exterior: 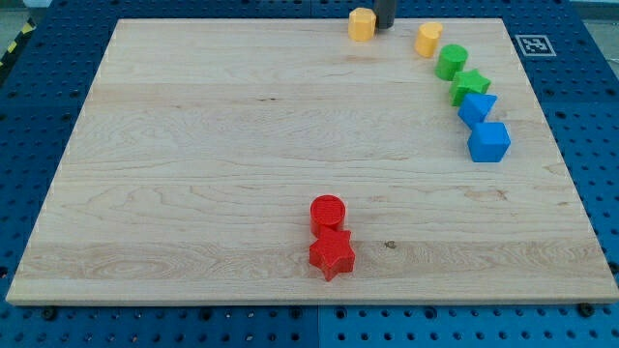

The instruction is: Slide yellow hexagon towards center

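Observation:
The yellow hexagon (362, 23) sits at the view's top edge of the wooden board (193, 145), a little right of the middle. My tip (385, 26) is down at the board's top edge, just to the right of the hexagon and very close to it. I cannot tell if they touch. Only the lower end of the dark rod shows; the rest is cut off by the view's top.
A second yellow block (428, 39), rounded, lies right of my tip. From it a curved row runs down the right side: green cylinder (451, 61), green star (470, 86), blue block (477, 106), blue cube (488, 141). A red cylinder (327, 213) touches a red star (332, 253) near the bottom middle.

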